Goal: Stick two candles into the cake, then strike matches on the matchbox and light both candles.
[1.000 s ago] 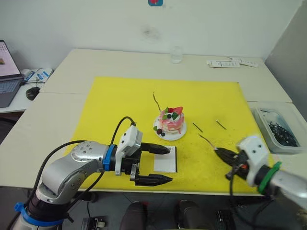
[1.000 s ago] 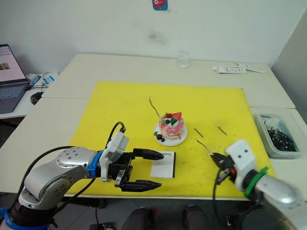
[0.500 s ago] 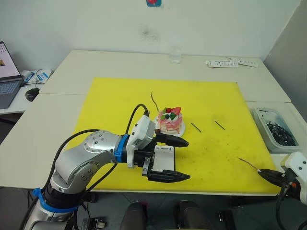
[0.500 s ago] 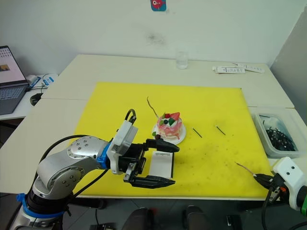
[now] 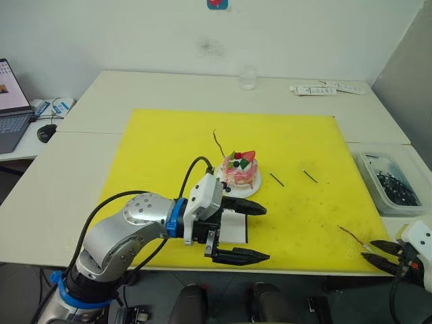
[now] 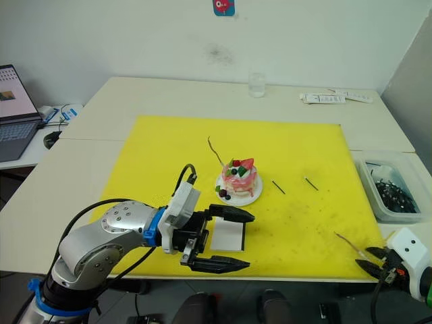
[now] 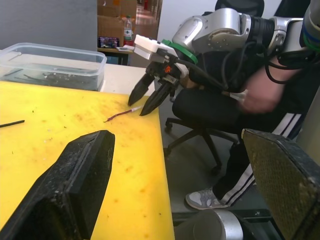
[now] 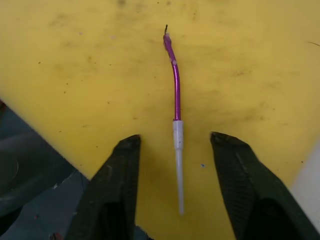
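The pink-and-white cake (image 5: pixel 240 173) sits on its white plate mid-mat, and one thin candle (image 5: pixel 219 143) rises slanted from its far left side. The white matchbox (image 5: pixel 236 229) lies flat on the mat below my wide-open left gripper (image 5: pixel 260 233), with no contact visible. Two short dark matches (image 5: pixel 277 179) (image 5: pixel 310 176) lie right of the cake. The second candle (image 8: pixel 175 95) lies loose on the yellow mat near the front right corner. My right gripper (image 8: pixel 175 137) is open, a finger on each side of the candle's pale end.
A clear plastic bin (image 5: pixel 390 181) of dark bits stands off the mat's right edge. A glass (image 5: pixel 248 77) and white strips (image 5: pixel 324 88) are at the back, a laptop (image 5: pixel 10 101) and mouse (image 5: pixel 45 130) at the far left. A seated person (image 7: pixel 250 100) is behind my right arm.
My right gripper carried the candle from mid-mat to the front right corner, then opened, and the candle now lies on the mat. My left gripper moved right and a little up, above the matchbox.
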